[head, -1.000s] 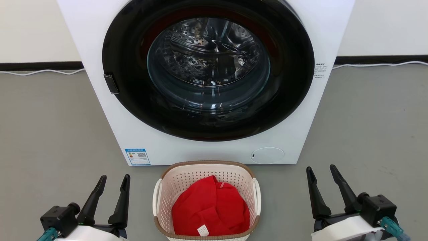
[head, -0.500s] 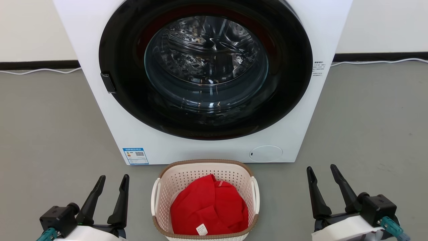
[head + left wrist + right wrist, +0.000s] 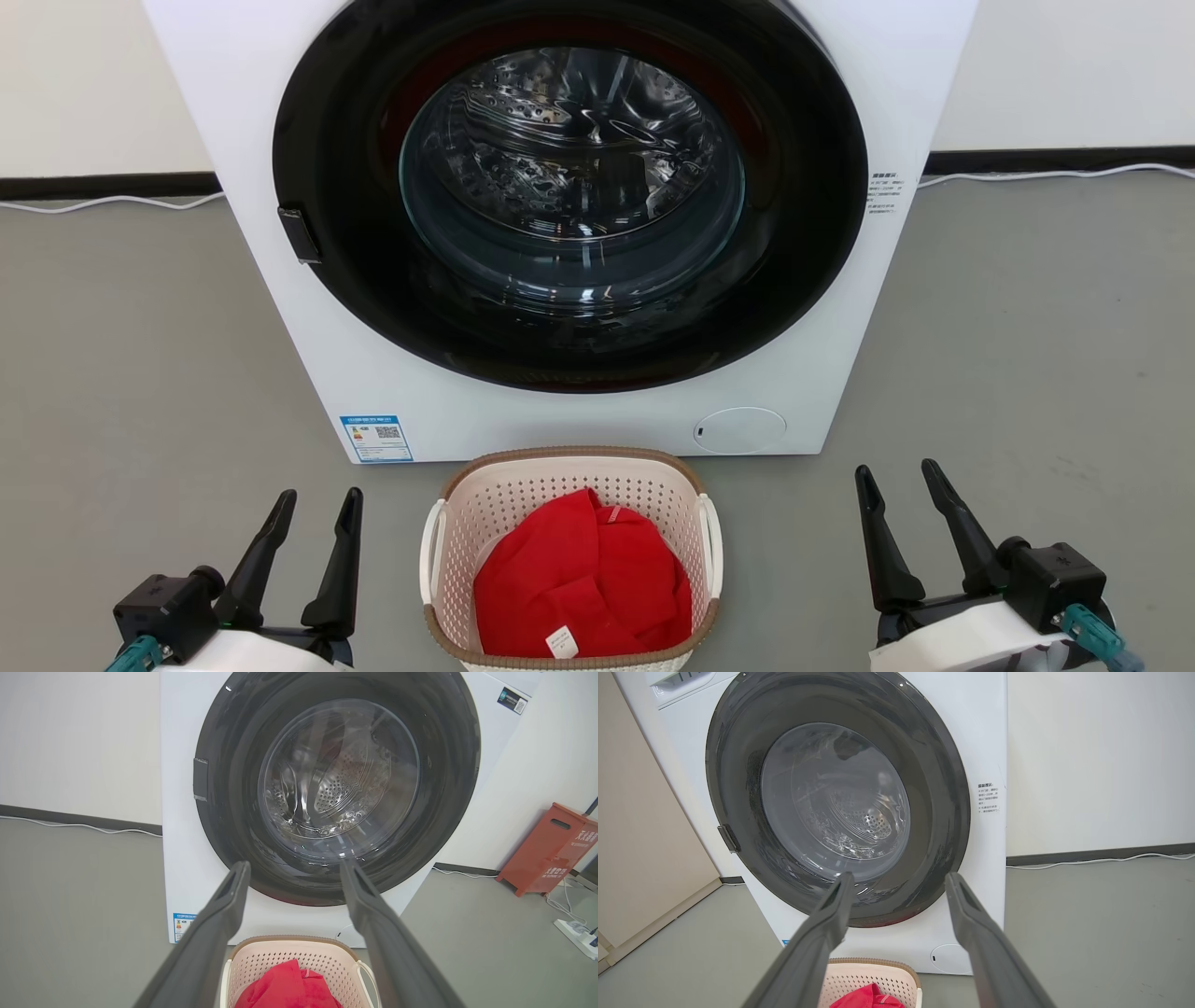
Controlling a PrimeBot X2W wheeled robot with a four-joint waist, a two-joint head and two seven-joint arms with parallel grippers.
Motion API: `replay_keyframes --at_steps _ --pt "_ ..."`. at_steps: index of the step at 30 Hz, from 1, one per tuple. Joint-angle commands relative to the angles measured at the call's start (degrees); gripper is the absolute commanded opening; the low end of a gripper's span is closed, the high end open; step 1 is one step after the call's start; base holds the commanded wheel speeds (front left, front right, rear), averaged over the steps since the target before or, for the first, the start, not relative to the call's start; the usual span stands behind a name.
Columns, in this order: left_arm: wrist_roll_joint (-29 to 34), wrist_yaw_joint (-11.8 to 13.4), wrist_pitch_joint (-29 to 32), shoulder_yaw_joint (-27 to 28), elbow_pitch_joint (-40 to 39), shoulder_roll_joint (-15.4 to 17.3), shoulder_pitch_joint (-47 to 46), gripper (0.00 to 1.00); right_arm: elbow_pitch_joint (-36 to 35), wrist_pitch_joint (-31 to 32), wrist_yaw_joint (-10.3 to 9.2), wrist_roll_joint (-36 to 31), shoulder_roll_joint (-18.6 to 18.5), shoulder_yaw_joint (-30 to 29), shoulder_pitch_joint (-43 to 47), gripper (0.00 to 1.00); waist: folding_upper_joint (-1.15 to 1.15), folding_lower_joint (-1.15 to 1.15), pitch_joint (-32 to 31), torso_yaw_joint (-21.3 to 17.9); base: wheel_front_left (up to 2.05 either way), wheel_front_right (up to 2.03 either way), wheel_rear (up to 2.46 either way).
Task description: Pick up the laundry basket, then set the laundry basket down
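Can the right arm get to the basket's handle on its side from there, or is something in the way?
Probably yes. The right gripper is open and beside the laundry basket, with only bare floor between it and the basket's right handle. The red cloth lies inside the basket, clear of that handle.

Splayed left tool (image 3: 320, 495), splayed right tool (image 3: 894, 469)
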Motion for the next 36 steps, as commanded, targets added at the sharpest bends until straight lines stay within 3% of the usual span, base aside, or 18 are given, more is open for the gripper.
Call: replay_keyframes --at_steps 1,7,8,17,21,36 --pt "0.08 -0.07 -0.35 1.82 -1.28 1.13 -1.15 1.00 -1.12 -0.38 0.10 -0.38 -0.01 1.41 -1.45 1.00 0.00 0.00 -0.01 0.03 0.00 0.00 0.00" --pt "-0.31 -0.07 -0.35 1.43 -1.13 1.23 -1.07 1.00 -1.18 -0.38 0.10 -0.39 -0.01 1.27 -1.41 1.00 0.00 0.00 -0.06 0.11 0.00 0.00 0.00" --pt "-0.13 0.01 0.00 -0.44 0.10 0.13 0.01 0.00 0.01 0.00 0.00 0.02 0.00 -0.02 0.00 0.00 0.00 0.00 -0.06 0.10 0.00 0.00 0.00" --pt "-3.89 0.01 1.16 -0.24 2.22 -1.43 0.05 0.00 1.53 1.04 0.01 4.96 -0.10 -0.15 0.55 0.00 0.00 0.13 -0.16 0.12 0.00 0.00 0.00" --pt "-5.99 0.01 1.80 0.16 2.37 -1.69 -0.26 0.00 1.55 1.64 0.01 7.70 -0.19 -0.31 0.32 0.00 0.00 0.01 -0.03 0.14 0.00 0.00 0.00" --pt "-13.77 0.00 4.22 1.72 2.77 -2.70 -1.35 0.00 1.42 3.90 0.02 17.75 -0.45 -1.01 -0.45 0.00 0.00 0.00 0.08 0.20 0.00 0.00 0.00"
